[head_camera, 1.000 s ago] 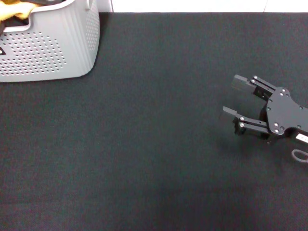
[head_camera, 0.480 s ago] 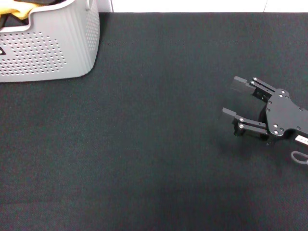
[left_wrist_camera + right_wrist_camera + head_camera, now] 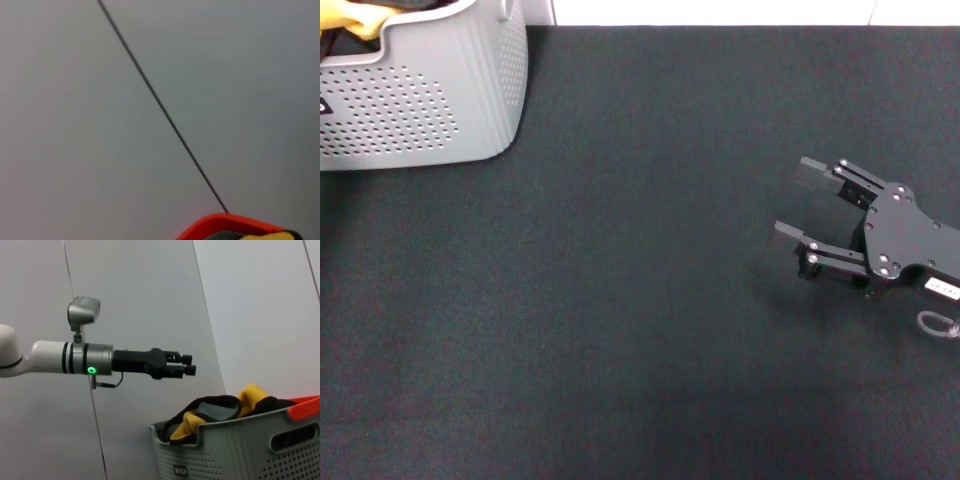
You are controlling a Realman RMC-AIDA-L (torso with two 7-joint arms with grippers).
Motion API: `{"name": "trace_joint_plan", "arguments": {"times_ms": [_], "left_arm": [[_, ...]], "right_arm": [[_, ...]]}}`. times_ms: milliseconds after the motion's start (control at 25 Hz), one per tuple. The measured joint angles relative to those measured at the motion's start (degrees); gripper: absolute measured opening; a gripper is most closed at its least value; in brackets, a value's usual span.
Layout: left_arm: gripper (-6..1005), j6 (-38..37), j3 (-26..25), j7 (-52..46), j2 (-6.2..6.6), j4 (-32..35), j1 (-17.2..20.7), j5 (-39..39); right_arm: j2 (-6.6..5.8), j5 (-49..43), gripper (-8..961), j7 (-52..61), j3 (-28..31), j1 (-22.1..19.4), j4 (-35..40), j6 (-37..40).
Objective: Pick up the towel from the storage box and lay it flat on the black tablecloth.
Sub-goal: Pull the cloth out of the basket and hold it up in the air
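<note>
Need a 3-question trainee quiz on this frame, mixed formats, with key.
1. Multiple choice: where is the towel?
A) bunched in the storage box
B) flat on the cloth
C) in the right end effector
2. True or false: the right end effector hangs open over the black tablecloth, holding nothing.
3. Short answer: which camera view shows the left end effector?

Key: 1 A. 2 true. 3 the right wrist view; the head view does not show it.
</note>
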State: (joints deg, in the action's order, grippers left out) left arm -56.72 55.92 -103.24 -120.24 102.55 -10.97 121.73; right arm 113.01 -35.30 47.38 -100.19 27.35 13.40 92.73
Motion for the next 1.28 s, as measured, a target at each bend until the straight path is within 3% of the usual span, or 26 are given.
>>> {"name": "trace_joint_plan", "arguments": {"times_ms": [80, 200, 320, 800, 960, 1160, 1280], "left_arm": [[579, 3.8, 4.0, 0.1, 0.06, 0.0, 1.1, 2.8], [580, 11.1, 11.3, -0.7, 0.01, -0.9, 2.4, 12.8], [567, 15.1, 15.4, -4.0, -0.09, -3.5, 1.8, 22.4], [561, 19.3, 14.4, -11.3, 0.16, -9.6, -1.8, 31.9], [560, 16.7, 14.6, -13.7, 0.21, -9.4, -2.8, 33.3], [429, 15.3, 14.3, -16.9, 0.19, -8.6, -3.8, 33.5], [289, 15.6, 13.8, -19.1, 0.18, -6.8, -3.9, 33.0]], "right_arm": [[0.0, 0.1, 762, -0.1, 0.0, -0.3, 0.0, 0.0], [0.04, 0.2, 760, -0.1, 0.1, -0.4, 0.0, 0.0], [0.18, 0.4, 759, -0.2, 0.3, -0.5, 0.0, 0.2], [0.19, 0.4, 752, -0.4, 0.8, -0.7, 0.0, 0.0], [0.19, 0.4, 749, -0.4, 0.8, -0.6, 0.0, 0.0], [0.19, 0.4, 746, -0.4, 1.5, -0.9, 0.0, 0.0], [0.18, 0.4, 745, -0.4, 1.8, -1.1, 0.0, 0.0]]}}
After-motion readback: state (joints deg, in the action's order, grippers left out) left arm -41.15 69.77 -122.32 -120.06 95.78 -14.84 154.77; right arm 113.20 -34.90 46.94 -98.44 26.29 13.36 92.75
